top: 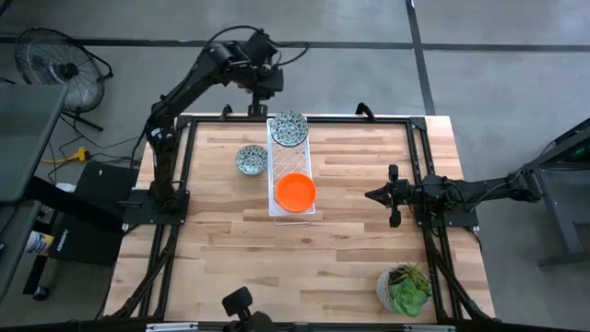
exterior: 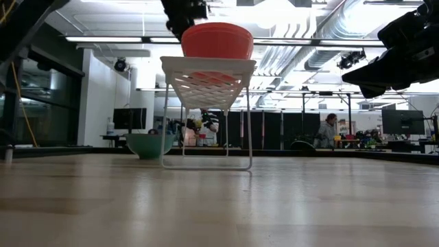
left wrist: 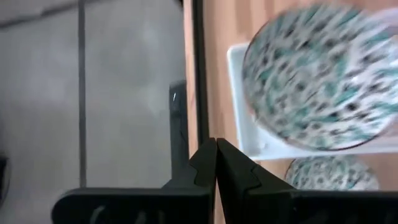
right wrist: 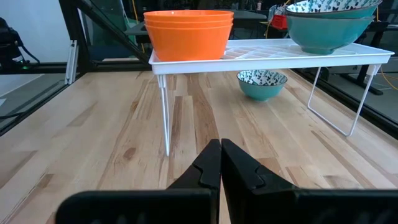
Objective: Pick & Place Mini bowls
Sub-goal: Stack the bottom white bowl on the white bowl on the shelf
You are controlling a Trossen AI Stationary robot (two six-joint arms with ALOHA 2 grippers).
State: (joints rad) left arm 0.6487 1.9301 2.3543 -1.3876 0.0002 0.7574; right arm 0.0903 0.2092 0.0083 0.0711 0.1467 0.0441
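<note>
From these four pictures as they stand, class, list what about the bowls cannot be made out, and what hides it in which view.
- How many orange bowls are stacked: high view shows only the top one; right wrist view hints at several rims.
- How many patterned bowls are stacked on the white tray: picture edge cuts them off in right wrist view.
- Pattern detail: blurred in left wrist view.

Two dark jointed arms (top: 189, 83) – matte black, thin cables trailing – each claw (left wrist: 216, 163) with notched fingers

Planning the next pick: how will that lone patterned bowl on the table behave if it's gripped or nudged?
The patterned bowl sits upright on a small base, so a nudge would probably slide it, not tip it. Its thin, smooth rim looks rigid, maybe slippery. Likely light.
</note>
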